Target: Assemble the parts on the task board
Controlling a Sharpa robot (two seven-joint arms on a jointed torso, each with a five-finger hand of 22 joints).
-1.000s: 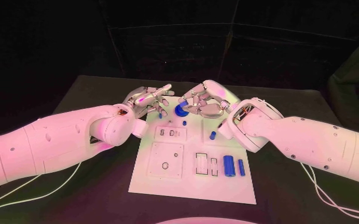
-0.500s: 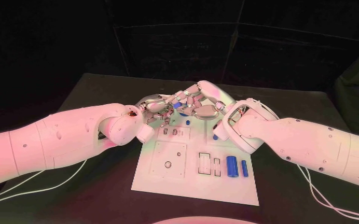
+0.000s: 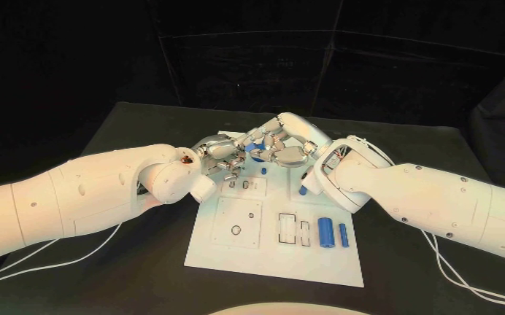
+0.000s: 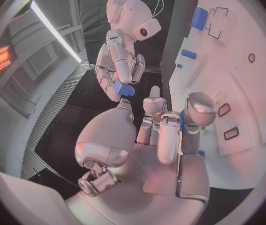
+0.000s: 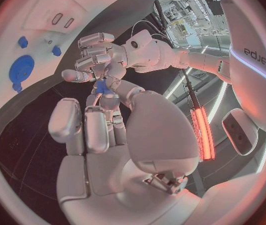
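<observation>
Risk is lying in the hand-over at the far end of the white rectangular task board; the two silver hands are crowding together above it, and a loose pinch could be dropping the small blue block onto the black table. The right hand is pinching that block at its fingertips, other fingers half curled; the left hand is reaching close beside it with fingers bent; whether it is gripping anything I cannot tell.
</observation>
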